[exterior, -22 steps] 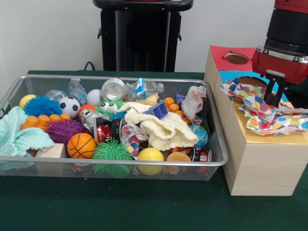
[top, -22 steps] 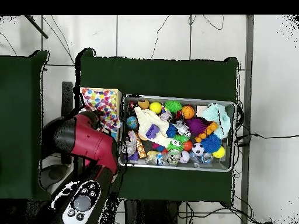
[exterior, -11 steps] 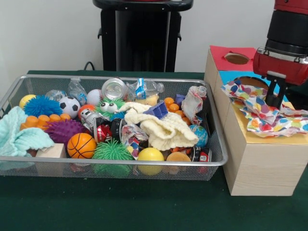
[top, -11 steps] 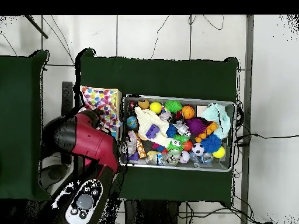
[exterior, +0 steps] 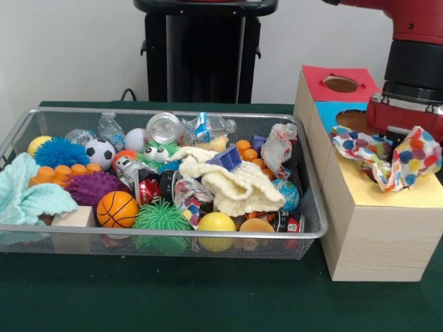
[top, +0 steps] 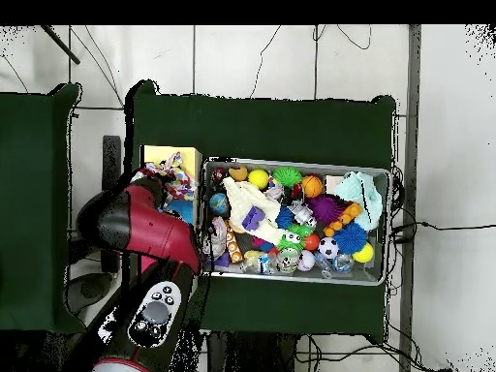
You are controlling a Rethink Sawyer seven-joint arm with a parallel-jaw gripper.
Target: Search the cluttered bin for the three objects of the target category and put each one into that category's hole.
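Note:
A polka-dot cloth is bunched up under my gripper, being pushed into the hole in the yellow top of the wooden box to the right of the bin. The gripper is shut on the cloth, which hides its fingertips. Around the cloth lies the box's bare yellow top. The overhead view shows the cloth gathered at the arm's tip, on the yellow top. Inside the wire bin a cream knitted cloth lies in the middle and a teal cloth at the left end.
The box's red section has a round hole, and the blue section's hole sits behind the cloth. The bin is crowded with balls, spiky toys, cans and crushed bottles. A black pedestal stands behind the bin.
The cloth was spread flat over the yellow top; now it is gathered into a bunch, baring the yellow surface. The gripper has moved down slightly.

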